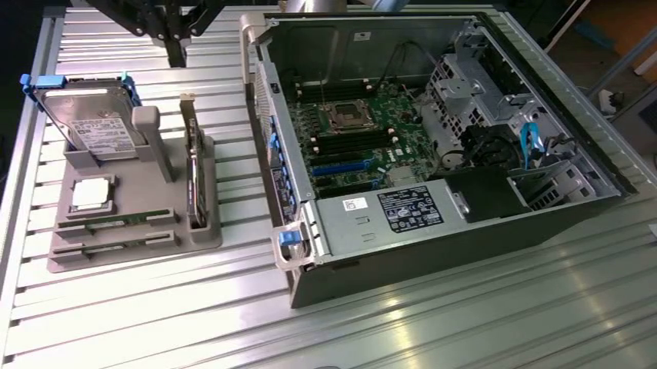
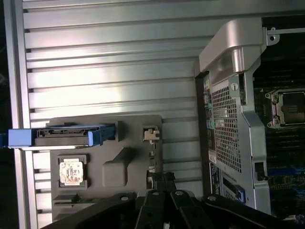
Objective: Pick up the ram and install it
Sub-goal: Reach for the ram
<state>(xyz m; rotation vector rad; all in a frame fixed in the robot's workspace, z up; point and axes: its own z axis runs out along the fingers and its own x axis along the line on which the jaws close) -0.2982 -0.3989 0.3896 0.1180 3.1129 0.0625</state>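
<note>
Pincer (image 1: 177,58), pressed together, hangs over the counter (image 1: 431,323); the ram (image 1: 113,221) lies in the holder (image 1: 134,254) on the left in the exterior view.

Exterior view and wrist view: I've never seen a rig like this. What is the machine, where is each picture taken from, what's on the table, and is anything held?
The machine is a robot arm ending in a black gripper, shut and holding nothing, above the ridged metal table near a grey holder. The exterior view comes from a camera off the arm; the wrist view from a camera on the arm's wrist, looking past the gripper. The holder carries a hard drive, a processor chip, an upright card and the ram, a thin green stick. Beside it lies an open computer case.
</note>
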